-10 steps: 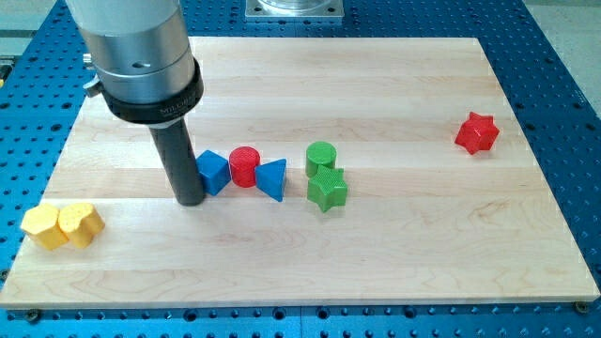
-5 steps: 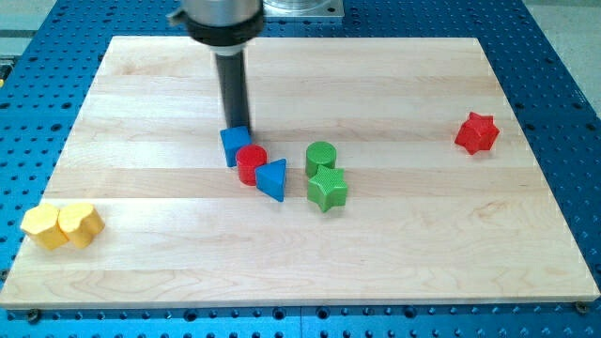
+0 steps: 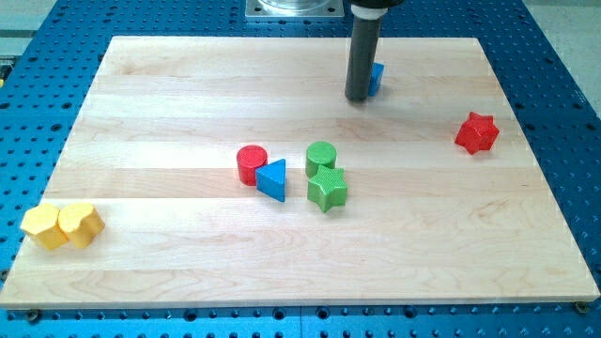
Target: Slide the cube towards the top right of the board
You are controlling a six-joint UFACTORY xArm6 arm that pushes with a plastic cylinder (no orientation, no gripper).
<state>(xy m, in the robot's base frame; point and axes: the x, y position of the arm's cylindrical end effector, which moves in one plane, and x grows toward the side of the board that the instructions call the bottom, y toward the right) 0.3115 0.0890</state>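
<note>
The blue cube sits near the view's top, right of centre, mostly hidden behind my rod. My tip rests on the board just to the cube's left and slightly below it, touching or nearly touching it. Only the cube's right edge shows past the rod.
A red cylinder and a blue triangle touch at mid-board. A green cylinder and green star sit to their right. A red star is at the right. Two yellow blocks lie at bottom left.
My tip and the blue cube have moved from the board's middle left up and to the right, near the top edge. The red cylinder shifted slightly. Other blocks stayed put.
</note>
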